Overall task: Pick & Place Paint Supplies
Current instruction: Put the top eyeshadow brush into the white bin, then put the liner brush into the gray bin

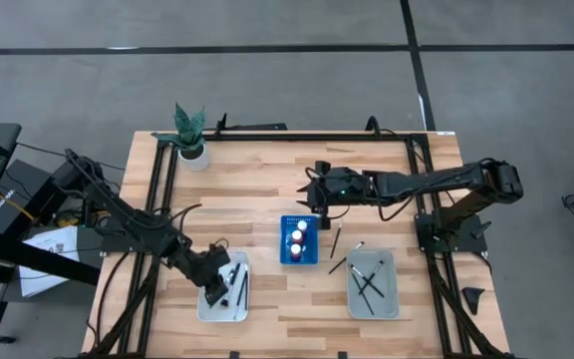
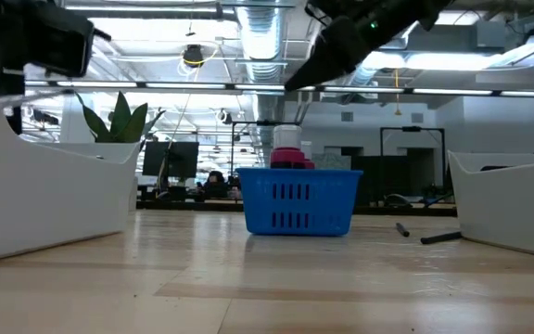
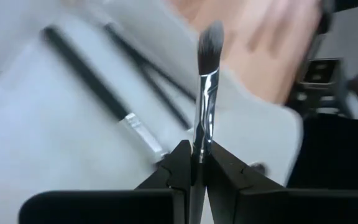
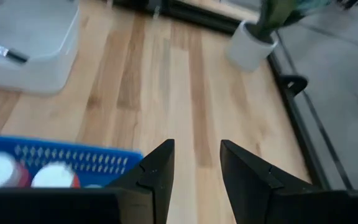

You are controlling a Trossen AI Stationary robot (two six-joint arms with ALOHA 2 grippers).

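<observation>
My left gripper point(image 1: 219, 273) is over the white tray point(image 1: 210, 309) at the near left and is shut on a thin dark-handled brush point(image 3: 205, 81). Two more brushes point(image 3: 98, 84) lie flat on that tray's floor. My right gripper point(image 1: 312, 195) hangs open above the table just beyond the blue rack point(image 1: 285, 257). Its fingers point(image 4: 157, 171) stand beyond the rack's far wall point(image 4: 61, 155). Red bottles with white caps point(image 1: 298, 237) stand upright in the rack point(image 2: 299, 199). Several brushes point(image 1: 369, 284) lie in the grey tray point(image 1: 352, 304). My left gripper pinches the brush between its two fingers on the dark handle just behind the silver ferrule point(image 3: 199, 140). The fingers lie along the brush. Its bristle end point(image 3: 211, 38) sticks out past the fingertips over the tray. Whether that end touches the tray, I cannot tell.
Two loose brushes point(image 1: 337, 239) point(image 1: 348, 258) lie on the wood between the rack and the grey tray. A potted plant point(image 1: 191, 138) stands at the far left corner. Dark frame rails point(image 1: 297, 134) edge the table. Bare wood point(image 1: 257, 189) lies across the far middle.
</observation>
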